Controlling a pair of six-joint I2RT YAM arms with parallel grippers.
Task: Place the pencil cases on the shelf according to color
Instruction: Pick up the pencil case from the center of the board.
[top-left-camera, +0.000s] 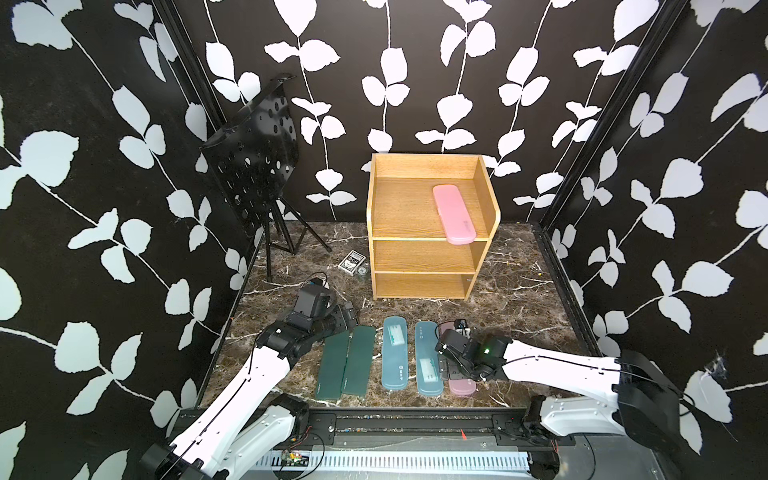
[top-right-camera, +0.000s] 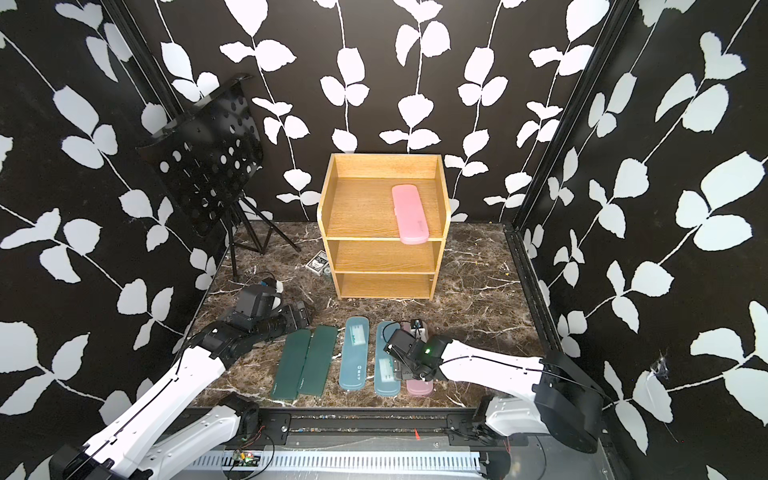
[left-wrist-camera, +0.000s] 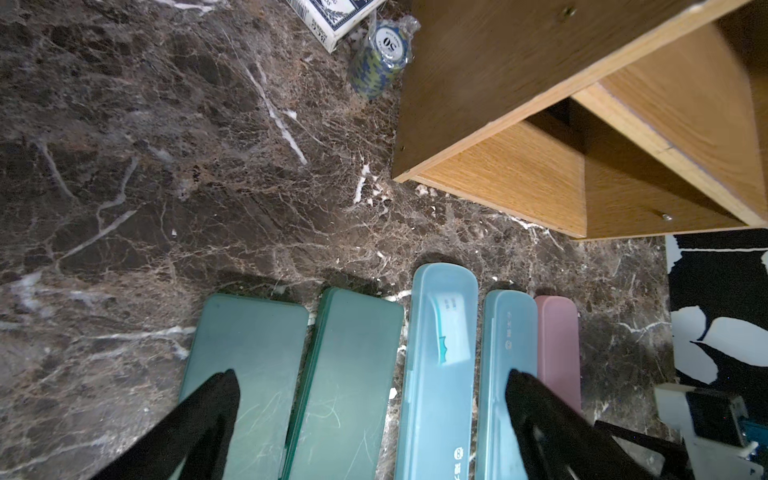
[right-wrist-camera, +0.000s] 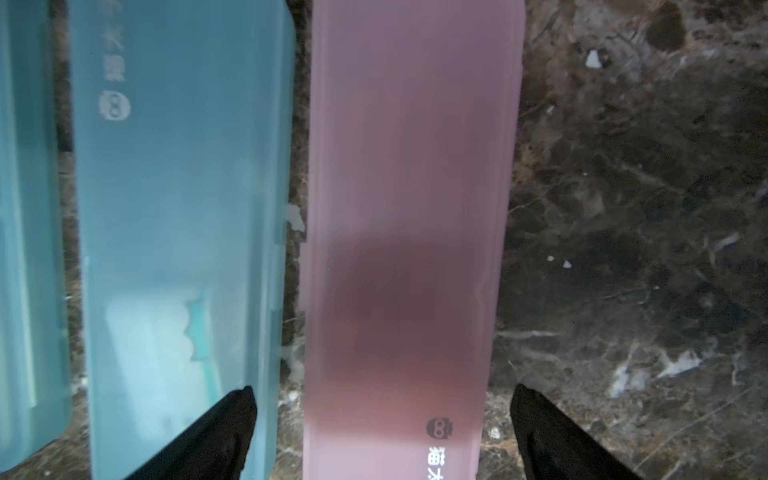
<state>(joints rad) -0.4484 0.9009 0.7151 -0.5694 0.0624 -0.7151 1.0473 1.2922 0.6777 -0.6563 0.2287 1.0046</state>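
chip stack (left-wrist-camera: 380, 58) beside shelf (left-wrist-camera: 498, 83), clear left-wrist only

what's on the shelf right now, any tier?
One pink pencil case lies on the top tier of the shelf, toward its right side, front end overhanging the edge. The middle and bottom tiers show nothing in front; their rear parts are hidden under the boards above.

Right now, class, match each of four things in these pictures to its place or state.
Things:
1 green cases
2 card box
3 music stand
4 right end effector

Places or states:
A open, over the pink case on the table
B far left corner
C on the table beside the shelf
D side by side, left end of the row

Pairs: 1-D, 2-C, 3-B, 4-A
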